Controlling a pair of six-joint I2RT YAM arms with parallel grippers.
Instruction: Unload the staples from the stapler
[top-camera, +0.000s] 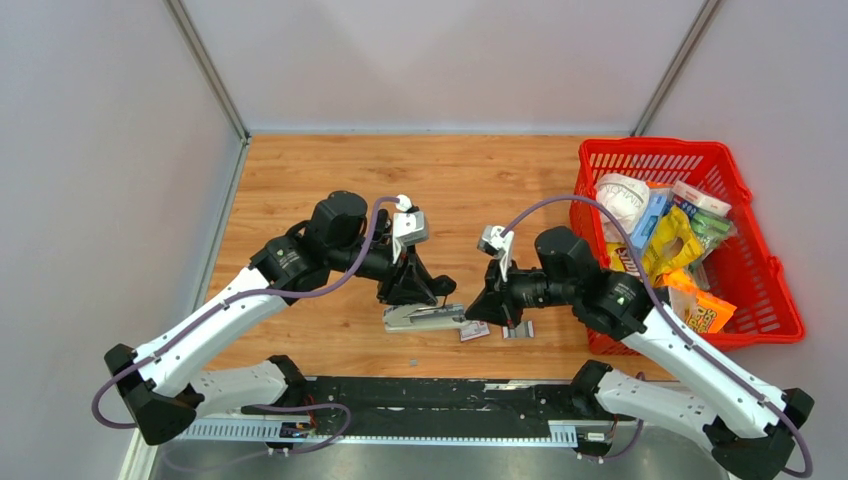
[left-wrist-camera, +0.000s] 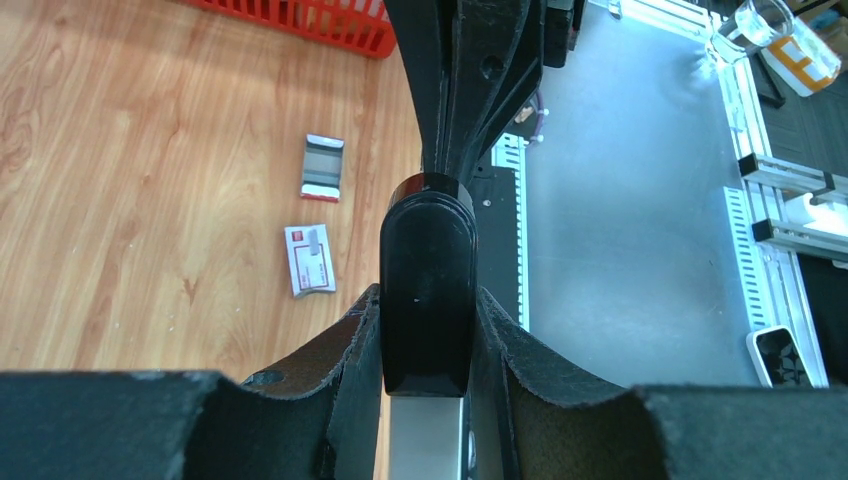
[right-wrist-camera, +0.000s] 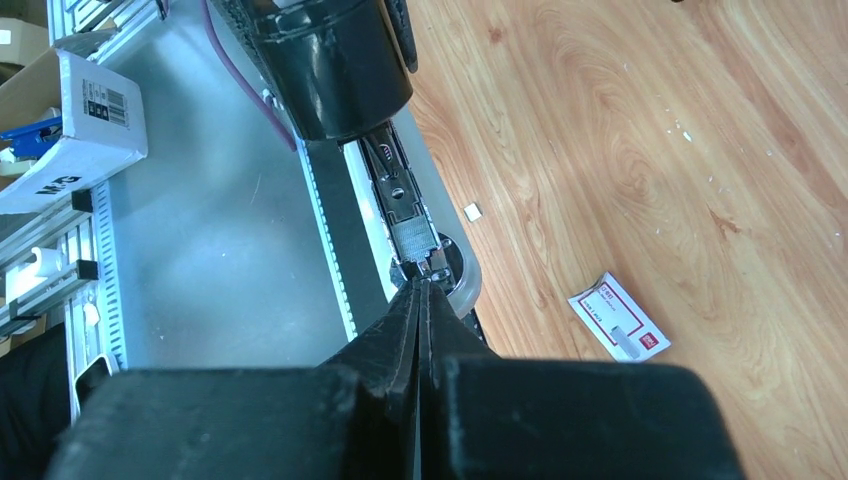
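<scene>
Table (top-camera: 300, 180): wood top, and you see the stapler (top-camera: 425, 318) held in the air above its near part, between the two arms. All places below are taken from the stapler.

Basket (top-camera: 650, 145): red, full of packets, well off to the stapler's right.

Left gripper (left-wrist-camera: 425, 325): you have it clamped on the stapler's black top arm, one finger on each side and the jaws roughly a quarter spread by its width. The top is swung up, away from the metal base.

Right gripper (right-wrist-camera: 420, 290): your jaws are fully closed, pads pressed together. The tips touch the front end of the stapler's exposed metal channel. You cannot tell whether anything is pinched between them.

Box (right-wrist-camera: 620, 317): small, white and red, flat on the wood just right of the stapler's front end.

Tray (left-wrist-camera: 323, 167): small, red-edged, grey inside. It lies right of the stapler, just past the box.

Staples (right-wrist-camera: 413, 238): a short ribbed silvery strip, seated in the stapler's channel, right ahead of your right fingertips.

Fragment (right-wrist-camera: 473, 211): a tiny pale piece on the wood near the stapler's base. You cannot tell what it is.
</scene>
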